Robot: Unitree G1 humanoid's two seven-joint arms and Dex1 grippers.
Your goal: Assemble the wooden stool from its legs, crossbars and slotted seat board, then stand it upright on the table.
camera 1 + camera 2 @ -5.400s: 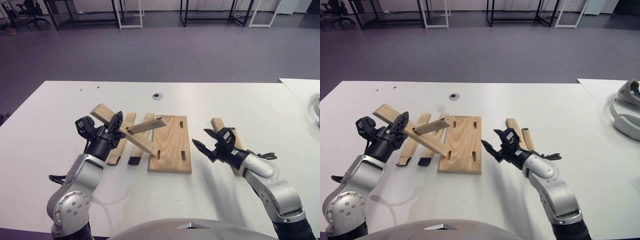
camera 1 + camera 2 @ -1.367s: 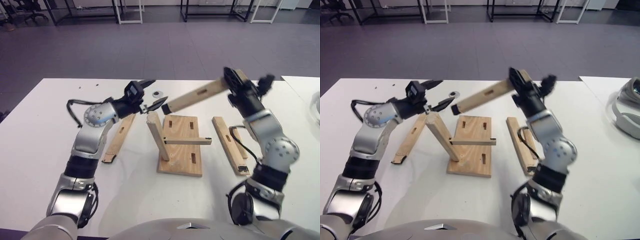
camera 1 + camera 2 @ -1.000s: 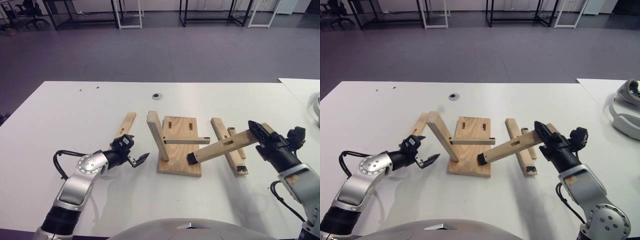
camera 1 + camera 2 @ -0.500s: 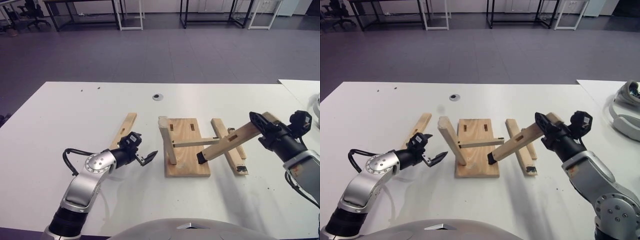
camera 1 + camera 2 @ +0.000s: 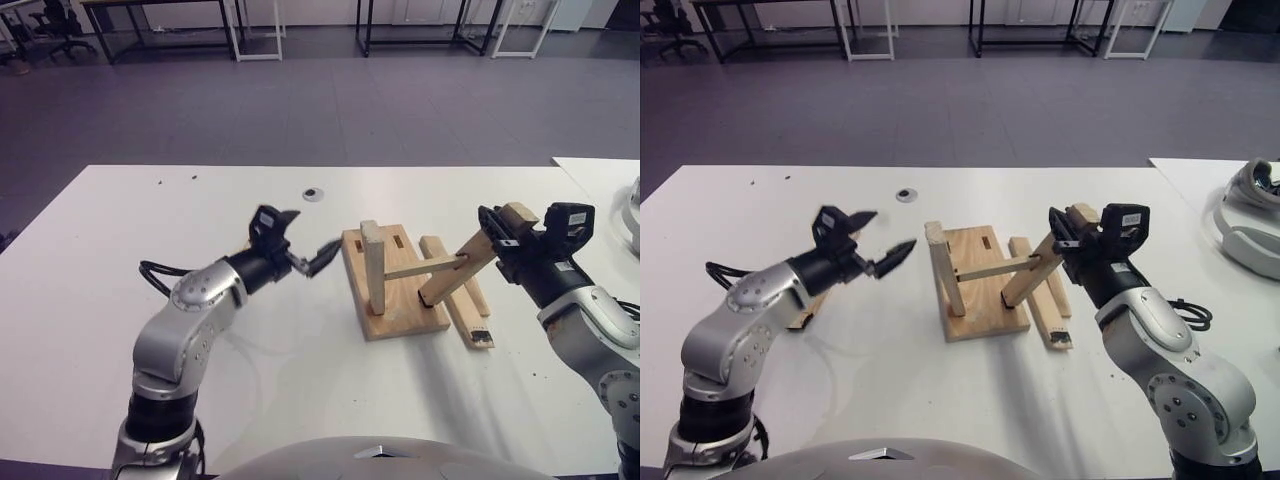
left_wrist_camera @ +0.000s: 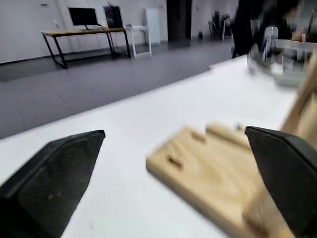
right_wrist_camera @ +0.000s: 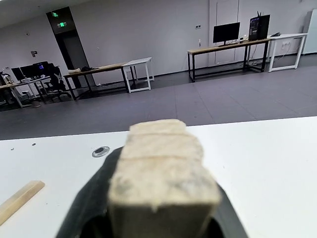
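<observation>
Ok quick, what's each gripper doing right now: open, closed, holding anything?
Left gripper: open, holding nothing.
Right gripper: closed on a pale wooden stool leg.

No text can be read. A green lit sign [image 7: 61,24] hangs at eleven o'clock over a dark doorway [image 7: 72,52] in the room behind; its characters are too small to make out.

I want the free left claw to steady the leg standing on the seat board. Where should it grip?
Probably near the top of the standing leg, above the crossbar, left claw coming from the robot's left: that face is bare, while the crossbar juts off the other side to the tilted leg.
</observation>
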